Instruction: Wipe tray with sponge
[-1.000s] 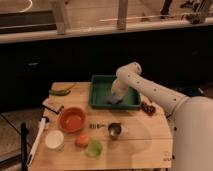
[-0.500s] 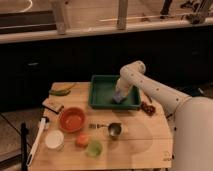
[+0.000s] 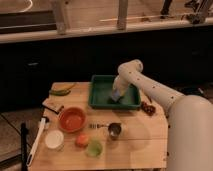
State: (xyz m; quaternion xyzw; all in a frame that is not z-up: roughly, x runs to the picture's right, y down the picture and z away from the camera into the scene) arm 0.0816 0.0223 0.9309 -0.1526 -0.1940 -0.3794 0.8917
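The robot's tool (image 3: 118, 92) is down inside the dark green tray (image 3: 99, 104), right of the tray's centre. It is clamped on the small light-blue sponge (image 3: 115, 96), which touches the tray floor. To wipe well, keep the sponge pressed flat and sweep it from wall to wall. Since a second ago, the arm has shifted slightly towards the tray's right wall.

The gripper (image 3: 118, 97) reaches down inside the dark green tray (image 3: 100, 105), in its right half, with the light-blue sponge (image 3: 115, 94) at its tip, low in the tray. The tray sits at the back of the wooden worktop (image 3: 142, 137). Toward the front are an orange-red bowl (image 3: 73, 119), a metal cup (image 3: 114, 130), and a green cup (image 3: 94, 148) just beside a small orange lump (image 3: 82, 140).
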